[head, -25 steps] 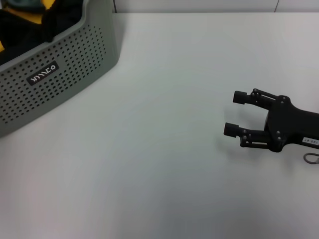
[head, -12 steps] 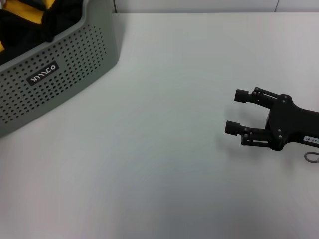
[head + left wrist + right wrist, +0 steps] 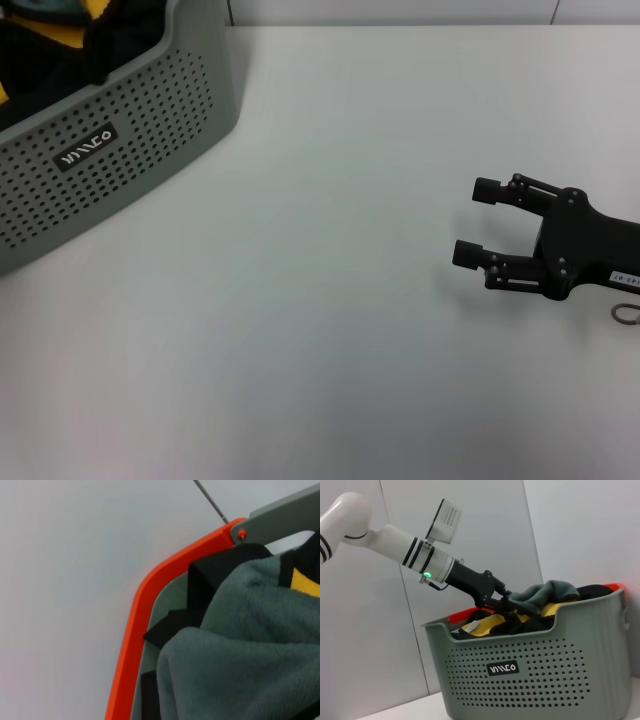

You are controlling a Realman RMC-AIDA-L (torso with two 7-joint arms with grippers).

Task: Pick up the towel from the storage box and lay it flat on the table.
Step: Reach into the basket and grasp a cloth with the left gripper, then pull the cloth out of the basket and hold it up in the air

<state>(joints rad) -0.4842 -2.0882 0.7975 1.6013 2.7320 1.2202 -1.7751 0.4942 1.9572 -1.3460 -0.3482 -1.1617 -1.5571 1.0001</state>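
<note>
The grey perforated storage box (image 3: 130, 130) stands at the table's far left; it also shows in the right wrist view (image 3: 530, 680). Parts of the yellow towel (image 3: 93, 8) show inside it among black fabric (image 3: 50, 55), also in the right wrist view (image 3: 475, 626) and the left wrist view (image 3: 305, 582). A teal-grey cloth (image 3: 545, 591) humps above the rim. My left gripper (image 3: 506, 601) reaches into the box and touches that cloth. My right gripper (image 3: 475, 221) is open and empty over the white table (image 3: 300, 300), far right of the box.
An orange rim (image 3: 135, 630) runs along the box's far side, also seen in the right wrist view (image 3: 460, 615). The teal-grey cloth (image 3: 250, 645) fills the lower right of the left wrist view. A grey wall stands behind the table.
The cloths at the box's far corner shifted: yellow showed there half a second ago, teal-grey shows now. The right gripper drifted very slightly to the right.
</note>
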